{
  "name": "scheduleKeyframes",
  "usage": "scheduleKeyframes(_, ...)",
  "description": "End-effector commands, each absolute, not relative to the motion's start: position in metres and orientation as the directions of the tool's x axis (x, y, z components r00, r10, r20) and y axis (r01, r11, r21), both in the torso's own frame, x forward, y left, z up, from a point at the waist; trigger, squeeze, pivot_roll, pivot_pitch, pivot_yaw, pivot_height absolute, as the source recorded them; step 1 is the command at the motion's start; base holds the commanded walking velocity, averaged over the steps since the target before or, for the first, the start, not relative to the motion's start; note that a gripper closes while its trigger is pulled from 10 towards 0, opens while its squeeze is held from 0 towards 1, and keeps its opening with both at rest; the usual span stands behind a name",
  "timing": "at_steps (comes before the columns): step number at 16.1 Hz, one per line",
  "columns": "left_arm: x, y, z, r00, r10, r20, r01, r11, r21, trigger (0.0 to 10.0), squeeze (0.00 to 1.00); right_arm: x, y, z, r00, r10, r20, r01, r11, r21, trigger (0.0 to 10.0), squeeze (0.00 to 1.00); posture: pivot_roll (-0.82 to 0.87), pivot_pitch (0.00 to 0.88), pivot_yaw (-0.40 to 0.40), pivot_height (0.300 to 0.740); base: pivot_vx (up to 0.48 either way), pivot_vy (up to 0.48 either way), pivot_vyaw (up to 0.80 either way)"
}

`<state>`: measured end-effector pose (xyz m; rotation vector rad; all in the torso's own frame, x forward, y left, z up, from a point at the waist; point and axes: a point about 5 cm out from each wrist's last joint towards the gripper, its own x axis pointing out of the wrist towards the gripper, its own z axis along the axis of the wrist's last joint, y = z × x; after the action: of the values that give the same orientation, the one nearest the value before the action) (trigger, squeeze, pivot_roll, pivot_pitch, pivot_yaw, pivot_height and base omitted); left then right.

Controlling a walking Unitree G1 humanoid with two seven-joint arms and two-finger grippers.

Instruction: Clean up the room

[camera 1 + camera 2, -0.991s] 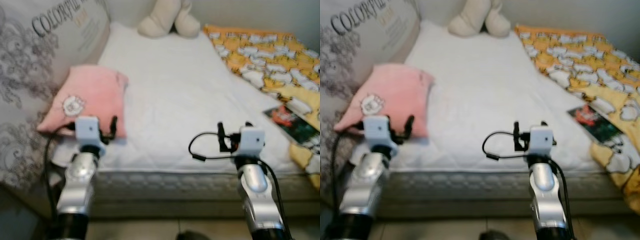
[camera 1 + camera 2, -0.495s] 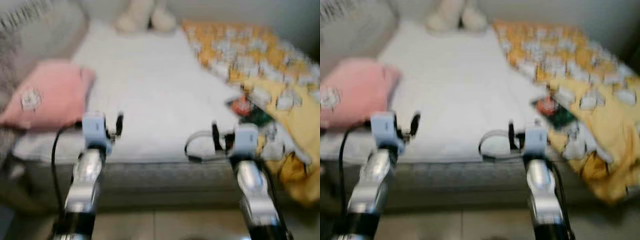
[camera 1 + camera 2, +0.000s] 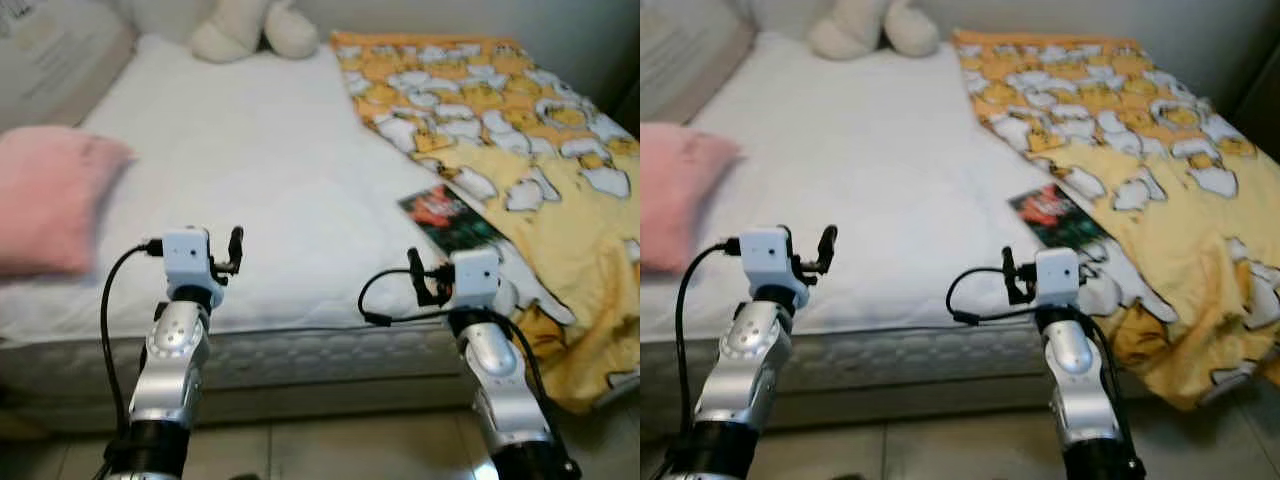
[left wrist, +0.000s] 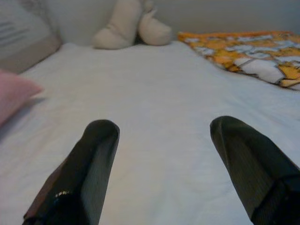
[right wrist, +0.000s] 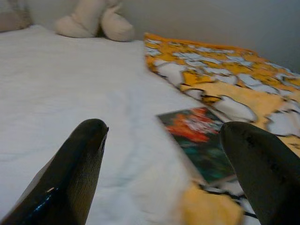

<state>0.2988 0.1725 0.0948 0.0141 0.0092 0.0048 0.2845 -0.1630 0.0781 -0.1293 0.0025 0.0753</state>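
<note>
You face a bed (image 3: pixel 270 180) with a smooth white quilted sheet. A glossy flat book (image 3: pixel 450 218) lies on it at the edge of a rumpled yellow cartoon-print blanket (image 3: pixel 520 130) (soft pink pillow (image 3: pixel 45 200) far left). Left gripper (image 4: pixel 161 140) and right gripper (image 5: pixel 161 150) hover level over the near edge, fingers spread wide, empty.

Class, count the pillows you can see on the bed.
2: a pink pillow at the robot's left bed edge, and a grey printed pillow behind it. Others may lie out of view.
</note>
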Motion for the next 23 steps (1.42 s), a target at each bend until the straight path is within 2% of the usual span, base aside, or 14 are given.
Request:
scheduleKeyframes(1,0.302,0.163,0.098,1.0,-0.017,-0.002,0.017,1.0,0.011,10.0,0.0,0.285,-0.175,0.081,0.999,0.042,-0.001,-0.042,0.99,-0.135,10.0,0.0,-0.04,0.0,-0.005,0.724,0.368,-0.307,0.0)
scheduleKeyframes(12,0.307,0.164,0.099,1.0,-0.02,-0.008,0.021,1.0,0.024,10.0,0.0,0.281,-0.176,0.077,0.999,0.052,-0.014,-0.053,0.988,-0.147,10.0,0.0,-0.06,0.0,0.006,0.724,0.372,-0.299,0.0)
scheduleKeyframes(15,0.307,0.163,0.094,0.998,-0.047,-0.046,0.048,0.999,0.01,10.0,0.0,0.279,-0.175,0.074,0.998,0.057,-0.035,-0.061,0.987,-0.145,10.0,0.0,-0.05,0.0,0.005,0.724,0.0,0.0,-0.7)
scheduleKeyframes(20,0.319,0.158,0.095,0.989,-0.125,-0.077,0.126,0.992,0.005,10.0,0.0,0.277,-0.175,0.074,0.999,0.04,-0.024,-0.043,0.991,-0.124,10.0,0.0,-0.06,0.0,0.017,0.724,0.0,0.469,-0.69)
scheduleKeyframes(23,0.322,0.159,0.095,0.986,-0.137,-0.094,0.14,0.99,0.035,10.0,0.0,0.274,-0.174,0.072,0.999,0.043,-0.027,-0.046,0.992,-0.119,10.0,0.0,-0.07,0.0,0.028,0.724,0.0,0.087,-0.23)
